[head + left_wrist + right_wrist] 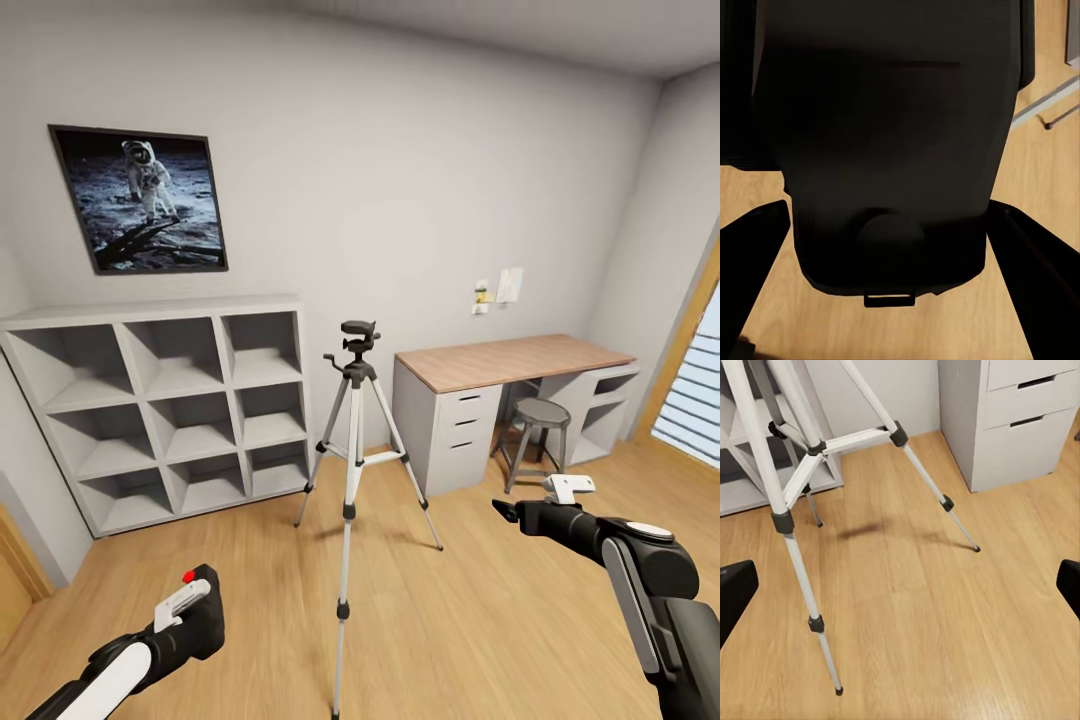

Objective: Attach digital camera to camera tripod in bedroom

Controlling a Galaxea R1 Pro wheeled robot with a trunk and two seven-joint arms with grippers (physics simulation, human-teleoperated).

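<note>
While the left gripper (190, 605) is clamping its fingers (754, 262) on the digital camera (196, 598), that camera is sitting low at the left of the head view, above the wood floor (480, 620), with its red dot facing up. Seen from the left wrist, the camera's dark body (889, 150) is lying between the two black fingers, which are pressing against its sides, and a bit of tripod leg is showing past its edge.

Ahead of the camera and well apart from it, the camera tripod (353, 440) is standing upright in the middle of the bedroom, its three silver-white legs spreading onto the floor and its black head with the side handle sitting bare on top. From the right wrist, the tripod's legs (791, 510) are crossing the floor just in front of the white drawers.

Over on the right, the right gripper (540, 505) is hovering above the floor with its fingers (735, 592) spread wide apart and holding nothing.

Behind the tripod, white cube shelving (160, 410) is standing against the grey wall under a framed astronaut picture (140, 198). To the right, a desk (510, 362) with a wooden top and white drawers is standing against the wall, and a grey stool (535, 440) is tucked beneath it.
</note>
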